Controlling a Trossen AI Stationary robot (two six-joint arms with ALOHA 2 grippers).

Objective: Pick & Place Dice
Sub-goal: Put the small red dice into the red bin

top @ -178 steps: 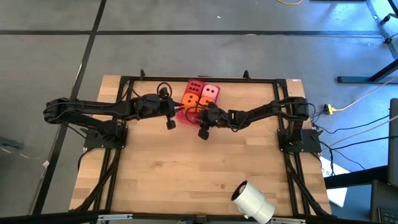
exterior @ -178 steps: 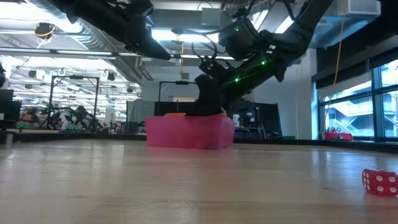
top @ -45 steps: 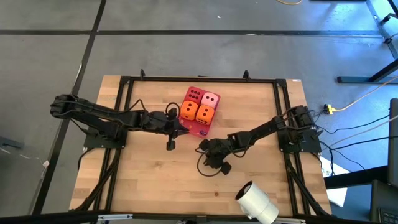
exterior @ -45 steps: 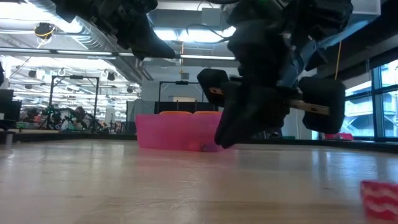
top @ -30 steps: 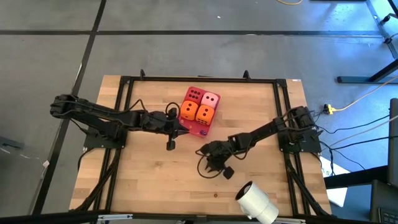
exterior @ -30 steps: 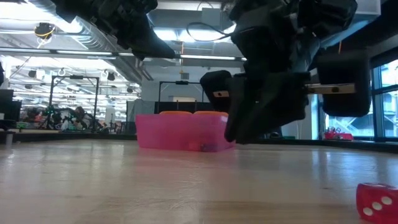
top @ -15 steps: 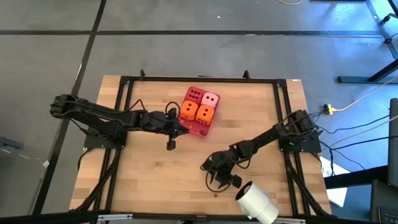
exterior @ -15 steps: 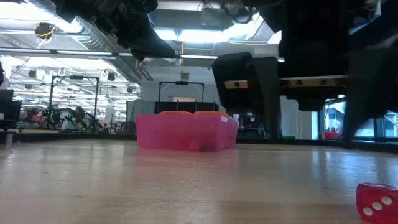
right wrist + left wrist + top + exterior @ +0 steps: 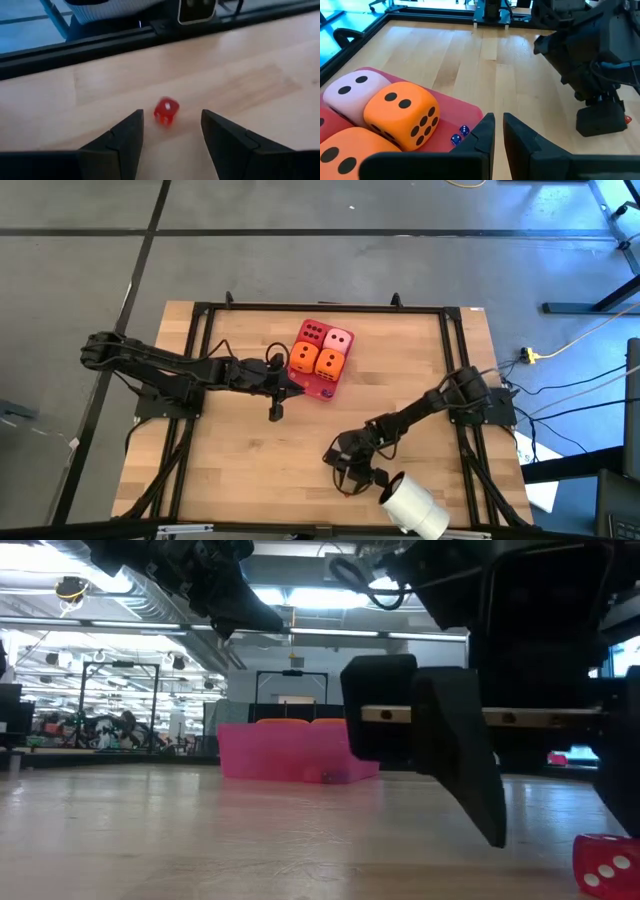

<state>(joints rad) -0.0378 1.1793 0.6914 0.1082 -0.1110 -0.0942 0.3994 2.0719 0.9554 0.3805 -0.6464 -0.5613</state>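
Four big dice sit together in the red tray: one red, one pale pink, two orange. A tiny red die lies alone on the wood near the table's near edge, also showing in the low view. My right gripper hovers open just above the table, one finger on each side of the line to that die, touching nothing. My left gripper hangs shut and empty beside the tray's near corner.
A white cylinder roll lies close by the right gripper, toward the table's near right corner. Two tiny blue dice rest in the tray's near corner. A black frame rail runs along the near edge. Bare wood spreads across the near left.
My right gripper has travelled from the table's middle toward the near edge and come down low over the wood, closing in on the tiny red die. Its fingers have stayed open. The big dice, the tray and the left arm have shifted toward the near edge.
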